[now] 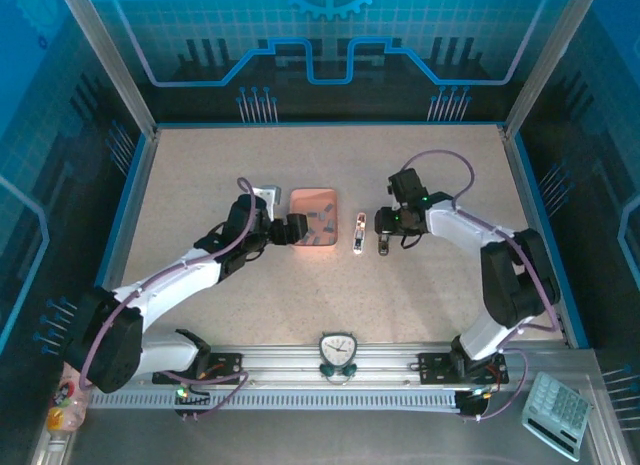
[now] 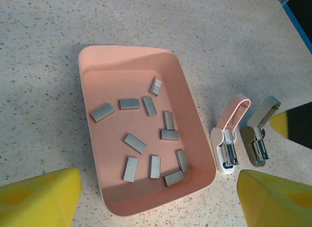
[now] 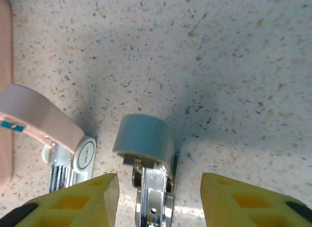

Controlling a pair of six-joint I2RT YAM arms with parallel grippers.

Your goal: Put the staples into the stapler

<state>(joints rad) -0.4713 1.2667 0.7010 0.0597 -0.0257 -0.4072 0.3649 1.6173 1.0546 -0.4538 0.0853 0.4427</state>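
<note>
Two small staplers lie side by side on the worktop (image 1: 220,175), just right of the salmon-pink tray (image 2: 192,110). The pale pink stapler (image 2: 227,139) is nearer the tray and a grey stapler (image 3: 144,136) lies beyond it, both with lids raised. The staples (image 2: 135,143) lie loose on the tray floor.

Your left gripper (image 2: 158,188) hangs over the tray, jaws wide, holding nothing. Your right gripper (image 3: 158,193) straddles the grey stapler with a gap on each side, gripping nothing.

Judgement: the step in hand is fetching a strip.
- Choose a strip lying apart from its neighbours, such as the one near the tray's middle.
- Set the pads across its short width and close gently, so it neither skates nor breaks.
- Your right gripper stands at the grey stapler, not the pink one; move it over to steady the pink one before insertion.
- Whether the pink stapler's channel is clear I cannot tell from these views.
</note>
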